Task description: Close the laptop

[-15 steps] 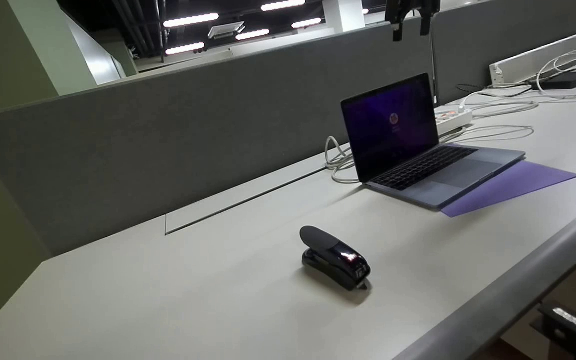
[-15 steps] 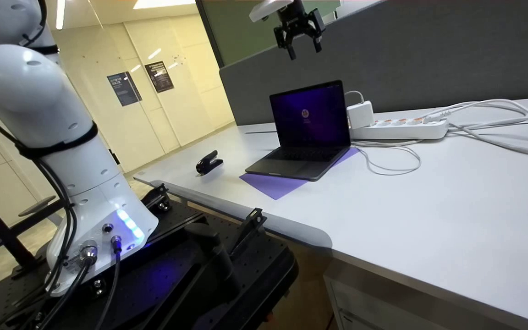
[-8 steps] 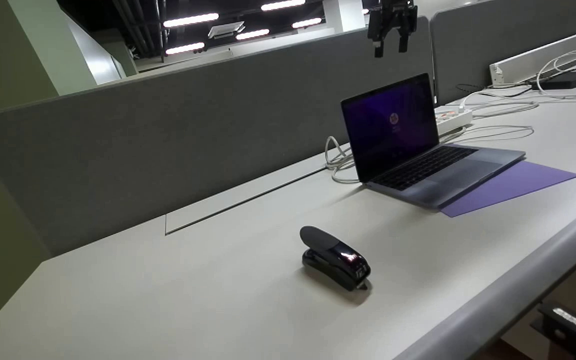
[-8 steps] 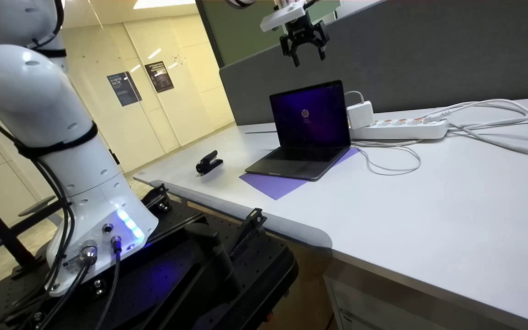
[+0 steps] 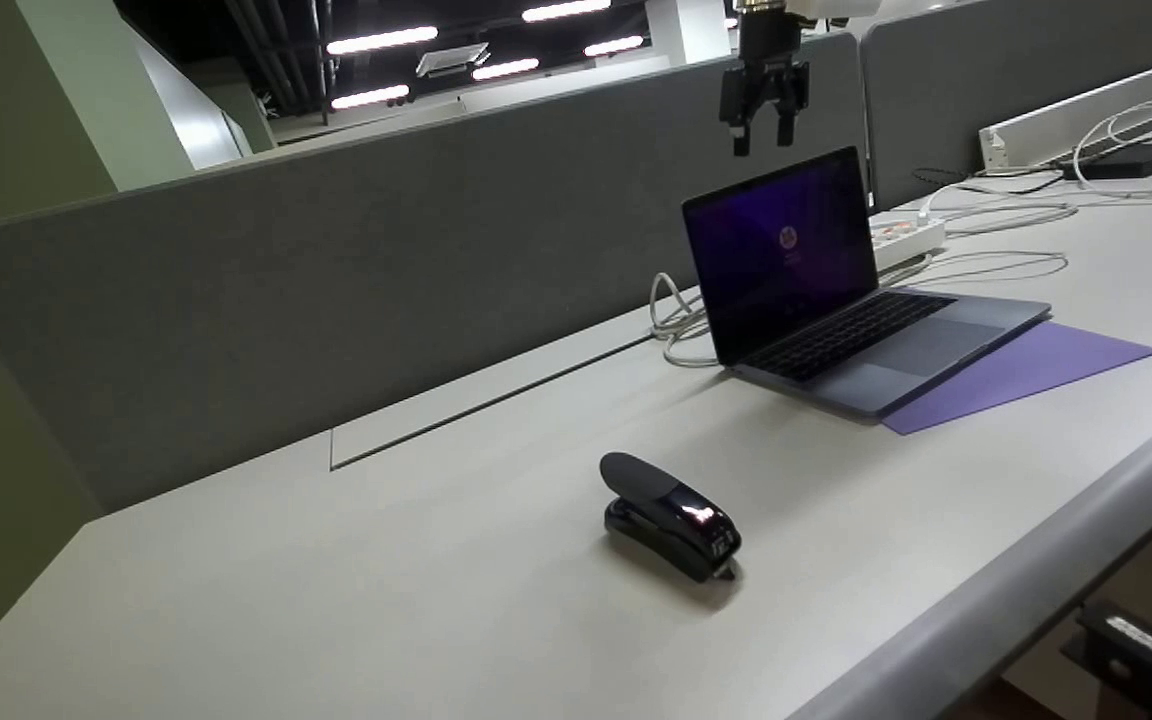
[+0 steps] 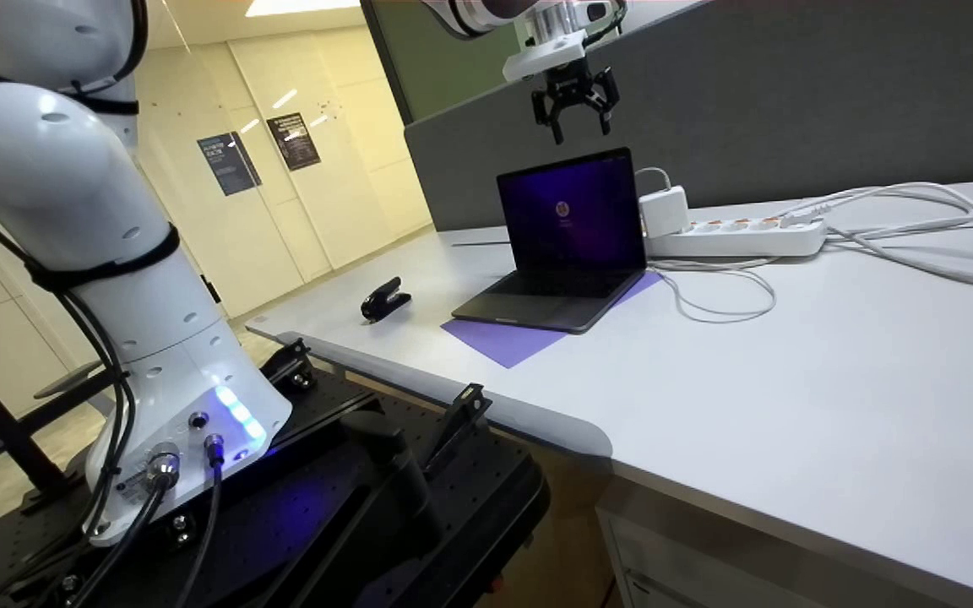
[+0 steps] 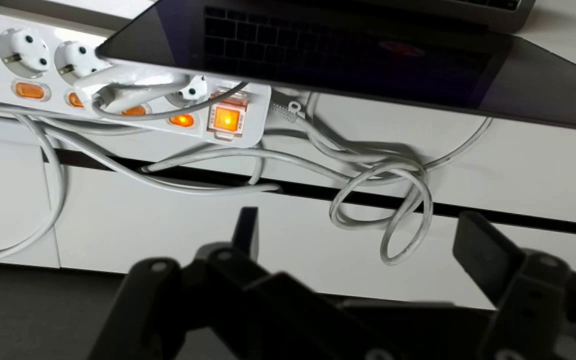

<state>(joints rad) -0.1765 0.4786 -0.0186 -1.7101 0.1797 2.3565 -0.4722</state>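
The silver-grey laptop stands open on the white desk in both exterior views (image 5: 781,260) (image 6: 571,224). Its purple-glowing screen is raised and its dark keyboard shows. My gripper (image 5: 764,140) is just above the lid's top edge in an exterior view, apart from it. It also hangs above the lid in an exterior view (image 6: 581,133). In the wrist view the laptop's lid (image 7: 348,65) crosses the top of the picture, with the keyboard mirrored in the screen. The gripper's fingers (image 7: 360,232) are wide apart with nothing between them, over the desk behind the lid.
A purple sheet (image 5: 1026,375) lies under the laptop. A black stapler-like object (image 5: 671,515) lies on the desk. A white power strip (image 6: 740,241) with a plugged-in charger and loose cables (image 7: 408,200) lie beside and behind the lid. A grey partition (image 5: 416,270) stands along the desk's back.
My gripper has come down towards the lid's top edge, moving left in an exterior view and right in an exterior view. It stays open. The laptop and stapler-like object have not moved.
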